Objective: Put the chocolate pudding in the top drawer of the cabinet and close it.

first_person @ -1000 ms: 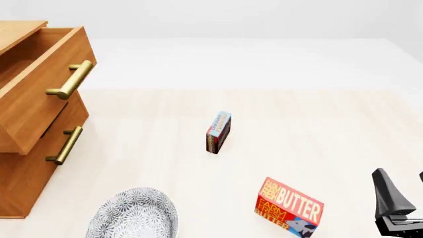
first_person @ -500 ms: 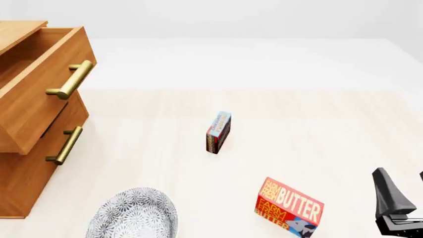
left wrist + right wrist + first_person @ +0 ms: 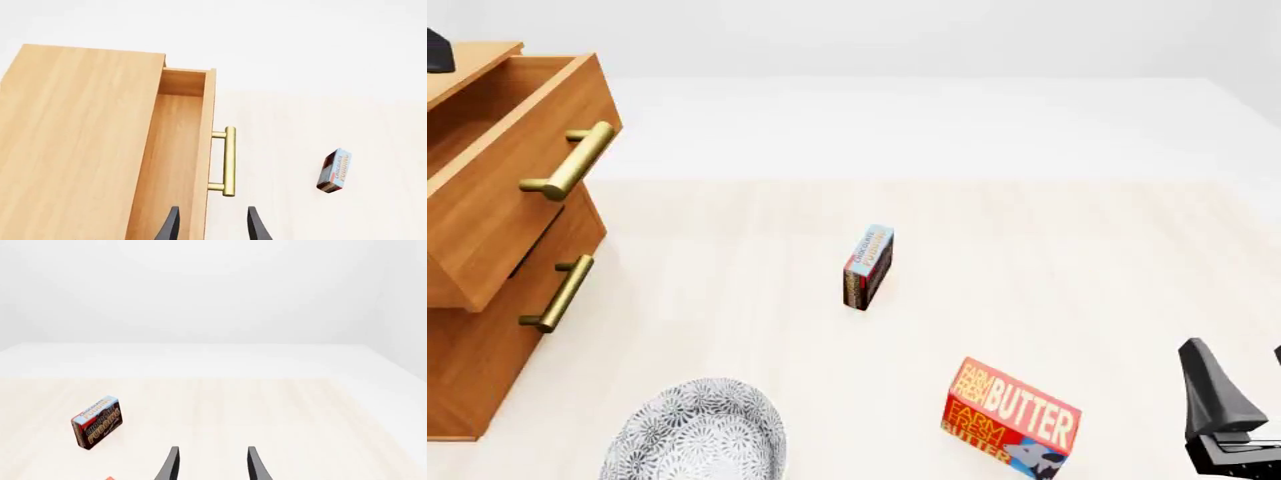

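Observation:
The chocolate pudding is a small blue and brown box standing on edge mid-table; it also shows as pudding and pudding. The cabinet stands at the left with its top drawer pulled open and nothing visible inside the drawer. My left gripper is open, above the drawer's front panel and near its brass handle. My right gripper is open low at the right, well apart from the pudding; in its own view the gripper holds nothing.
A red butter box stands near the front, left of the right gripper. A patterned plate lies at the front left. The lower drawer's handle sits below the open drawer. A dark piece of the left arm shows above the cabinet.
A dark piece of the left arm has come into the front view at the top left, above the cabinet. The right gripper and all objects have stayed put.

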Controlling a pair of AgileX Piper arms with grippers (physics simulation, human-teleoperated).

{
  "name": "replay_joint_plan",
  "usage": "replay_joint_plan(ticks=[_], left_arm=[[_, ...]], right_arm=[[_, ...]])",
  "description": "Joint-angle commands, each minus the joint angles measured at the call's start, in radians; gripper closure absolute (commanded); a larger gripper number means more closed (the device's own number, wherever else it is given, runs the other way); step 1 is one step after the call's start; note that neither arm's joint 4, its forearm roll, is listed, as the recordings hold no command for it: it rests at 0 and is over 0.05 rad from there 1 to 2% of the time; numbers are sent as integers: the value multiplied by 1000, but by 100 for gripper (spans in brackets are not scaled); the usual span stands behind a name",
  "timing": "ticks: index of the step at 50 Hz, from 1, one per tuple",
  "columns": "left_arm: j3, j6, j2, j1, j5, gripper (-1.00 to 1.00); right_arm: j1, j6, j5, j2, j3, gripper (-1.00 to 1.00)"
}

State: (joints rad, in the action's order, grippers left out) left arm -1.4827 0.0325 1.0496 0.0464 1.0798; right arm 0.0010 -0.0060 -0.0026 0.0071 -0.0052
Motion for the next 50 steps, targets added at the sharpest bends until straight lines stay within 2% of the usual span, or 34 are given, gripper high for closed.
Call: replay_joint_plan(ticks=[1, 25, 50], left_arm=[[0, 5, 21, 3, 18, -100], [66, 39, 35, -14, 5, -100], [109, 20, 86, 17, -11, -100]], right_arm=[[0, 0, 0, 0, 0, -100], [0, 0, 2, -6, 5, -100], [0, 0, 2, -6, 5, -100]])
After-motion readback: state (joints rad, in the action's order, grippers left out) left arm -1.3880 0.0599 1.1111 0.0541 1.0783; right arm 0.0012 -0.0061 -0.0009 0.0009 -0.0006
